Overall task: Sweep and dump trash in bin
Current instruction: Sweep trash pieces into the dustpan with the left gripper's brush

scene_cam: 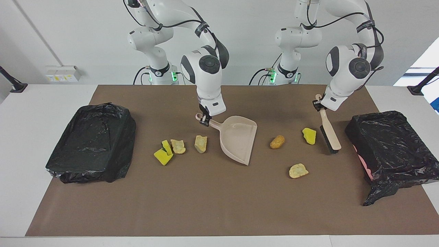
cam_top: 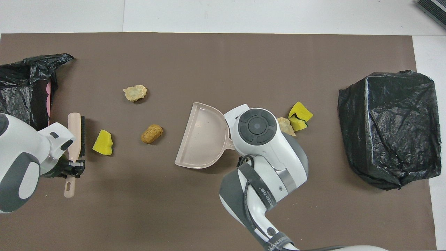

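Observation:
My right gripper [scene_cam: 204, 120] is shut on the handle of the beige dustpan [scene_cam: 238, 139], whose pan rests on the brown mat at mid-table; it also shows in the overhead view [cam_top: 204, 139]. My left gripper [scene_cam: 318, 104] [cam_top: 73, 167] is shut on the handle of the beige brush [scene_cam: 330, 132] [cam_top: 75, 132], bristle end down on the mat. Between brush and pan lie a yellow sponge piece [scene_cam: 309, 135] [cam_top: 103, 142], a golden-brown nugget [scene_cam: 277, 141] [cam_top: 152, 134] and a beige foam lump [scene_cam: 298, 170] [cam_top: 135, 92]. Beside the pan toward the right arm's end lie a beige lump [scene_cam: 201, 143], another [scene_cam: 178, 146] [cam_top: 286, 124] and a green-backed yellow sponge [scene_cam: 164, 153] [cam_top: 299, 113].
A bin lined with a black bag [scene_cam: 92, 144] [cam_top: 390, 129] stands at the right arm's end of the mat. A second black-bagged bin [scene_cam: 391, 151] [cam_top: 21, 87], with pink showing at its edge, stands at the left arm's end, close beside the brush.

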